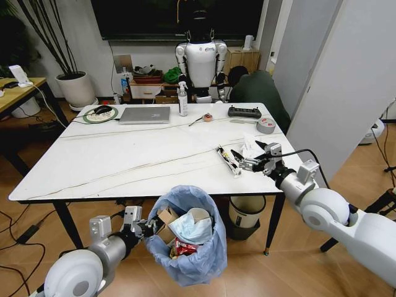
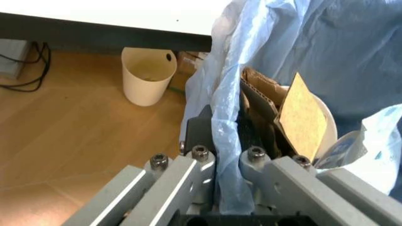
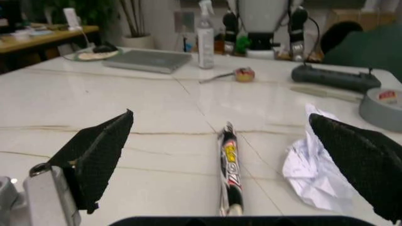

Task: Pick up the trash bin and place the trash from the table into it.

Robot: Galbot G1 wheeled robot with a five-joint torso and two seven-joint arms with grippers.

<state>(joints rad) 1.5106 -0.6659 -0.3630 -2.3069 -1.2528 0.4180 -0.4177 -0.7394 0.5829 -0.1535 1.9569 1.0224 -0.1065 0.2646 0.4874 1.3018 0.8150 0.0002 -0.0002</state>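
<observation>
The trash bin [image 1: 185, 241], lined with a baggy light-blue bag, hangs just below the table's [image 1: 124, 154] front edge. My left gripper [image 1: 146, 228] is shut on its rim. In the left wrist view the left gripper [image 2: 226, 141] pinches rim and liner, with brown cardboard [image 2: 301, 117] inside. The bin also holds a paper cup [image 1: 198, 215], a pale-blue face mask [image 1: 190, 230] and a red wrapper [image 1: 183, 249]. My right gripper [image 1: 245, 158] hovers open low over the table's right side. Between its fingers [image 3: 100, 150] lie a long printed wrapper [image 3: 230, 169] and crumpled white paper [image 3: 314, 172].
On the far half of the table are a silver laptop [image 1: 145, 115], a spray bottle [image 1: 182, 99], a black controller [image 1: 245, 112] and a grey tape roll [image 1: 266, 125]. A cream bucket [image 1: 245, 213] stands under the table. A white wall panel [image 1: 346, 93] rises close on the right.
</observation>
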